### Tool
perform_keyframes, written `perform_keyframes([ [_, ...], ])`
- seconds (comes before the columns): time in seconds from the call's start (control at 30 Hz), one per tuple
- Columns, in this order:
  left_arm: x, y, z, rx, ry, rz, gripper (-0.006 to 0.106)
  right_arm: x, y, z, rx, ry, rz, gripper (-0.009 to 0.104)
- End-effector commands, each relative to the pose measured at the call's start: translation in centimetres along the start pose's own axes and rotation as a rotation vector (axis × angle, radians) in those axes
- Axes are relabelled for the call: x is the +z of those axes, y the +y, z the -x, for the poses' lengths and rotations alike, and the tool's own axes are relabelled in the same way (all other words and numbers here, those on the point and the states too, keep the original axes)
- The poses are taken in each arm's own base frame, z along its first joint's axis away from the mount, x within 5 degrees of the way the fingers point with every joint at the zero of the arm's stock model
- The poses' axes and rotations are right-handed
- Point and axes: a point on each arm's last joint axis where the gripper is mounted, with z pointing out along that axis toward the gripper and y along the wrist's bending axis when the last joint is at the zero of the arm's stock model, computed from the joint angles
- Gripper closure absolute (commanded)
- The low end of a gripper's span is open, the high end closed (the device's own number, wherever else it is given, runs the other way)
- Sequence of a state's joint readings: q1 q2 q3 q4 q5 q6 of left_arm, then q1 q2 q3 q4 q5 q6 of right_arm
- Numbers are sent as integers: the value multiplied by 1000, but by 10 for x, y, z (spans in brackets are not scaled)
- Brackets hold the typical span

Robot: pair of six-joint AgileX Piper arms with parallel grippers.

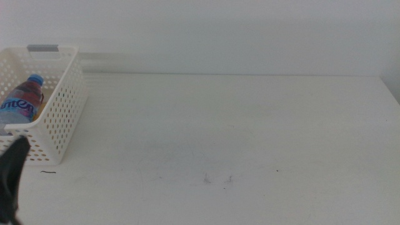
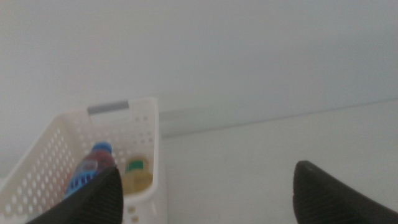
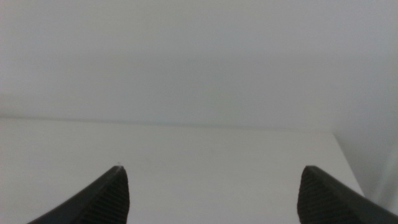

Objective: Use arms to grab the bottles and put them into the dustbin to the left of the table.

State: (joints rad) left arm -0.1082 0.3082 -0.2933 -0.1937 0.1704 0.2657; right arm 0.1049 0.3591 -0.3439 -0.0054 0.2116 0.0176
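The white perforated dustbin [image 1: 59,106] stands at the table's [image 1: 250,125] left end. Inside it lies a blue-capped water bottle [image 1: 24,99] with a blue label. The left wrist view looks into the dustbin [image 2: 146,134] and shows the water bottle [image 2: 93,165] beside a yellow-liquid bottle [image 2: 138,180]. My left gripper [image 2: 208,190] is open and holds nothing, hanging near the dustbin's front corner. One of its dark fingers [image 1: 14,165] shows at the lower left of the middle view. My right gripper [image 3: 211,193] is open over bare table, out of the middle view.
The dustbin's grey handle strip [image 1: 44,47] faces the back wall. A few small dark scuff marks [image 1: 217,180] lie near the table's front middle. The table's right edge [image 3: 342,155] shows in the right wrist view.
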Motion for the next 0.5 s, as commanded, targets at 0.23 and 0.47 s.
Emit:
perform_keyframes([
  [0.23,-18,-5,-69,-13,-50,10,7,-17,-6,-83,-50,9,-72,16],
  [0.47,-18,-6,-80,-9,-22,5,7,-19,-6,-95,-51,-9,-72,16],
])
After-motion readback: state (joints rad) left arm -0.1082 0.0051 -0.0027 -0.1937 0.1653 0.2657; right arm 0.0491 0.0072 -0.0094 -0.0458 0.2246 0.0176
